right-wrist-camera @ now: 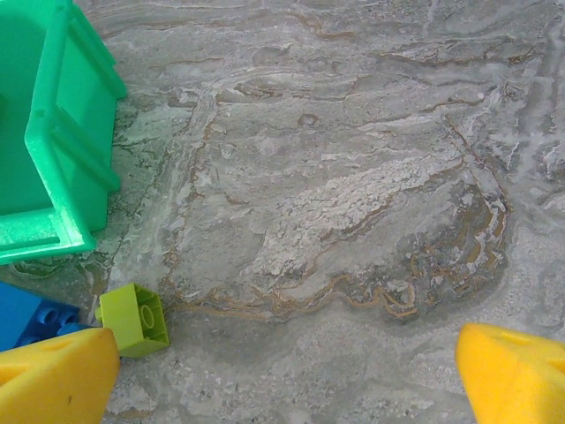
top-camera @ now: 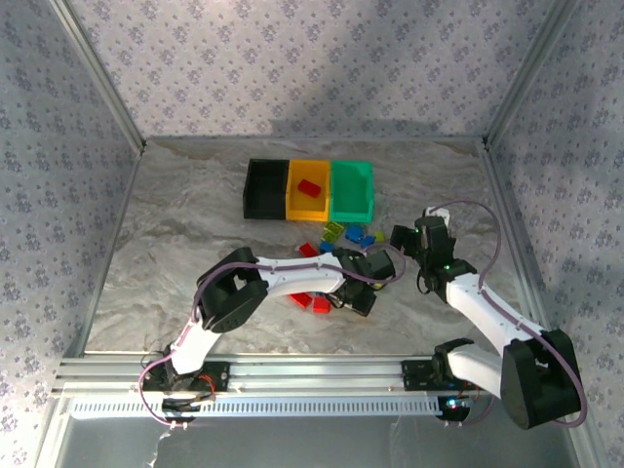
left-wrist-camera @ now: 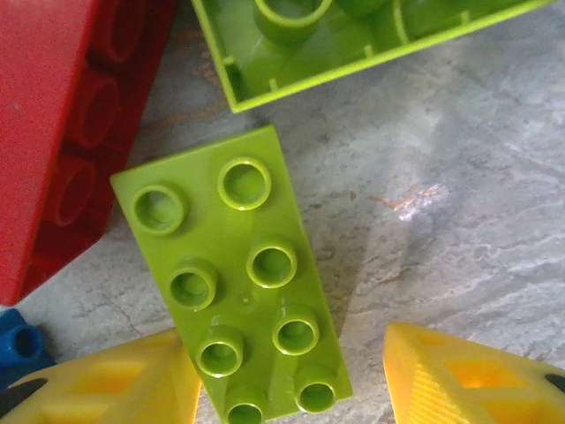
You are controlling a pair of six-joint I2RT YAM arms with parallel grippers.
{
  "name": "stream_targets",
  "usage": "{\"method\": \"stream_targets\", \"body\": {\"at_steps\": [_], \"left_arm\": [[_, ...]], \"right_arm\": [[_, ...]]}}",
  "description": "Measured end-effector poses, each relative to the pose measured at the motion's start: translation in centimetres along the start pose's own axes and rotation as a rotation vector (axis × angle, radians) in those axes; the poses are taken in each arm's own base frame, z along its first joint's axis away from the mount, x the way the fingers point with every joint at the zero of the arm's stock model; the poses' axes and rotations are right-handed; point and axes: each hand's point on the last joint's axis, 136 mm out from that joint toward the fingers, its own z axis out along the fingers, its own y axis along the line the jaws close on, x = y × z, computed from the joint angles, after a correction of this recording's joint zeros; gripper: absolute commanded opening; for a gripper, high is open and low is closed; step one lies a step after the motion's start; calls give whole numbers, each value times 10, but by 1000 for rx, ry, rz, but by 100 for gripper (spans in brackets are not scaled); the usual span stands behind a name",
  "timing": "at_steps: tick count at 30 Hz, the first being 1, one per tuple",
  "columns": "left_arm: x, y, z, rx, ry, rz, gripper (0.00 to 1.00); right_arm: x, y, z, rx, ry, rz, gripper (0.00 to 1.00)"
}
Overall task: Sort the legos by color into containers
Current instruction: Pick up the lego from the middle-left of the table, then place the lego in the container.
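My left pincer (left-wrist-camera: 282, 340) stands partly open astride the near end of a glossy lime brick (left-wrist-camera: 238, 274). The brick lies flat, eight round studs up, on the veined, stone-look table (left-wrist-camera: 459, 177), with a red brick (left-wrist-camera: 53, 132) just beside it and a hollow upturned lime one (left-wrist-camera: 353, 35) beyond. My right pincer (right-wrist-camera: 287, 340) gapes wide over bare table, a small lime cube (right-wrist-camera: 134, 318) beside one yellow finger (right-wrist-camera: 53, 380) and the ribbed teal bin (right-wrist-camera: 53, 132) near.

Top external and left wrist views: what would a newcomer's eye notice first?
Three joined bins stand in a row at the far middle of the table, black, yellow-orange and teal, with one red brick in the yellow-orange one. In the left wrist view a lime green brick lies studs up between the yellow fingers.
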Motion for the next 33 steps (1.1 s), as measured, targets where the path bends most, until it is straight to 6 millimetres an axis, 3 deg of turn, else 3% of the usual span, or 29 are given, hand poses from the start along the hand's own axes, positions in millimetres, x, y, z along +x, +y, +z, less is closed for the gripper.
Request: {"method": "stream_targets", "body": {"at_steps": [4, 12, 15, 21, 24, 30, 33], "left_arm": [[2, 2, 0, -10, 7, 3, 29], [-2, 9, -10, -32, -39, 22, 24], [-8, 15, -32, -33, -101, 34, 24], [-32, 35, -102, -47, -301, 44, 23], [-48, 67, -131, -59, -376, -13, 23], [-76, 191, -156, -156, -433, -264, 23], [-81, 239, -160, -189, -434, -353, 23]], "right_arm": [[0, 1, 0, -4, 1, 0, 100], [0, 1, 0, -7, 1, 0, 100], [0, 1, 0, -7, 1, 0, 100], [0, 1, 0, -7, 1, 0, 100], [0, 1, 0, -7, 1, 0, 100], [0, 1, 0, -7, 2, 0, 100], [0, 2, 0, -8, 1, 0, 100]]}}
